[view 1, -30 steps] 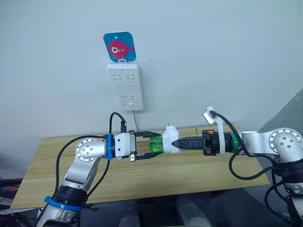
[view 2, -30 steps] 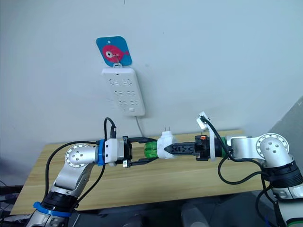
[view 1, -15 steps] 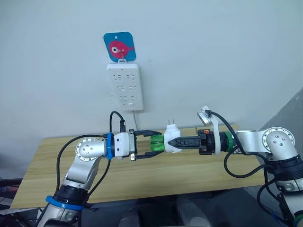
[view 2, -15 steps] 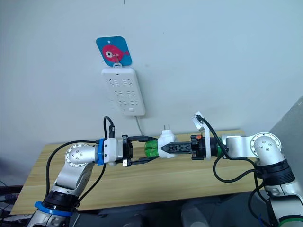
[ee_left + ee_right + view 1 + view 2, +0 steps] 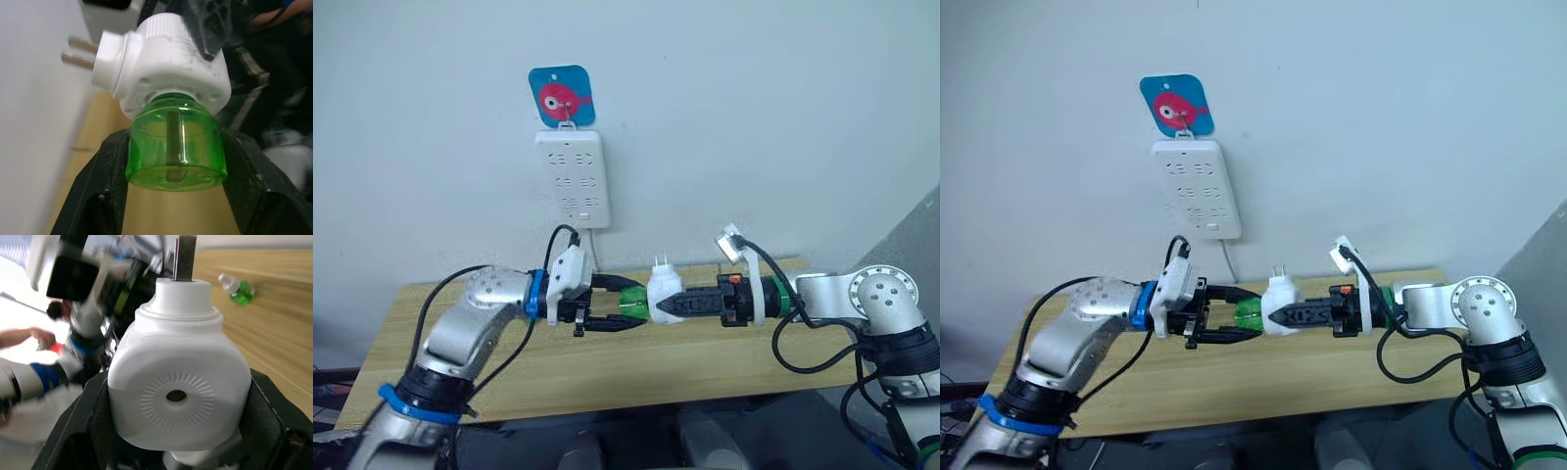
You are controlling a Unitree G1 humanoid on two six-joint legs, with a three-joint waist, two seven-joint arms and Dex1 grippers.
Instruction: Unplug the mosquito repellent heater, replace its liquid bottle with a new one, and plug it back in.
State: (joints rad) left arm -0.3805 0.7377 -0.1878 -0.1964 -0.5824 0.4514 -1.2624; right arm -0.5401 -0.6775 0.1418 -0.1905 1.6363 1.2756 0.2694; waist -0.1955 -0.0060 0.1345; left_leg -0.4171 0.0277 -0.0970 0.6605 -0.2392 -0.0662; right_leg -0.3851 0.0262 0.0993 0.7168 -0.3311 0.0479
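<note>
Now | left hand (image 5: pixel 607 306) clamps green bottle (image 5: pixel 632 302) | right hand (image 5: pixel 674 302) clamps heater (image 5: pixel 662 293) | above wooden table (image 5: pixel 607 367), white wall (image 5: pixel 754 117)

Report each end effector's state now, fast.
Left end effector: closed on the translucent green plastic liquid bottle.
Right end effector: closed on the small white rounded plastic mosquito repellent heater.

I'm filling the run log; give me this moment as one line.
stage: bottle removal | right gripper: shut on heater | left gripper: shut on green bottle | heater: unplugged | spare bottle: on table
</note>
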